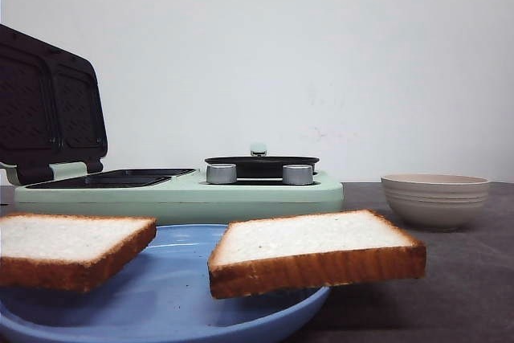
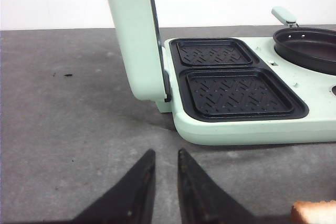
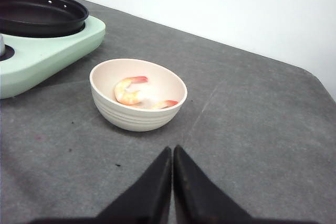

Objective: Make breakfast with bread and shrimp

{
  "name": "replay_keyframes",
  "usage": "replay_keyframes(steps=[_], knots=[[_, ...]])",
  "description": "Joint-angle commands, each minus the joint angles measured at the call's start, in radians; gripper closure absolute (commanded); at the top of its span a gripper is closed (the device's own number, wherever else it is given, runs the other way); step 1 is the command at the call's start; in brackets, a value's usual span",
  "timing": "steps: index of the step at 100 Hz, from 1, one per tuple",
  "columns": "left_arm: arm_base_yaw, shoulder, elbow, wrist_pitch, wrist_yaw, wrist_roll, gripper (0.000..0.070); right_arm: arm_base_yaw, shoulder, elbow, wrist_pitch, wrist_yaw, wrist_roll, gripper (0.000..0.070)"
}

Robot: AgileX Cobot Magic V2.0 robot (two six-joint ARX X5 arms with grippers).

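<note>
Two slices of bread are lying on a blue plate [image 1: 161, 311] at the near edge of the grey worktop [image 1: 450, 279]: the left slice [image 1: 68, 242] and the right slice [image 1: 309, 242] are apart, each overhanging the rim. Beyond them a mint-green sandwich maker [image 1: 177, 190] is standing with its lid [image 1: 48, 106] raised, showing two dark grill plates [image 2: 236, 93] and, on its right part, a black pan [image 1: 261, 165]. To the right, a beige bowl [image 3: 137, 95] is holding the shrimp [image 3: 134, 92], seemingly two pieces. The left pincer [image 2: 164, 167] is hovering over bare worktop with a narrow gap, holding nothing. The right pincer [image 3: 172, 163] is pressed closed, empty, near the bowl.
</note>
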Motion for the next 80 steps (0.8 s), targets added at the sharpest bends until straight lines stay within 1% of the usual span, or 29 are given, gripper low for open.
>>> replay_keyframes(steps=[1, 38, 56, 61, 70, 80], knots=[[0.001, -0.001, -0.016, -0.009, 0.002, -0.002, 0.0700, 0.000, 0.000, -0.003, 0.010, 0.000, 0.009, 0.0700], [0.001, -0.001, -0.016, -0.009, 0.002, -0.002, 0.0700, 0.000, 0.000, -0.003, 0.012, 0.000, 0.009, 0.0700], [0.001, -0.001, -0.016, -0.009, 0.002, -0.002, 0.0700, 0.000, 0.000, -0.003, 0.081, -0.004, 0.014, 0.0700], [0.001, -0.001, -0.016, -0.009, 0.002, -0.002, 0.0700, 0.000, 0.000, -0.003, 0.105, -0.004, 0.053, 0.0700], [0.001, -0.001, -0.016, -0.009, 0.002, -0.002, 0.0700, 0.000, 0.000, -0.003, 0.132, 0.006, 0.164, 0.0700], [0.001, -0.001, -0.016, -0.009, 0.002, -0.002, 0.0700, -0.001, 0.000, -0.003, 0.126, 0.079, 0.289, 0.0700]])
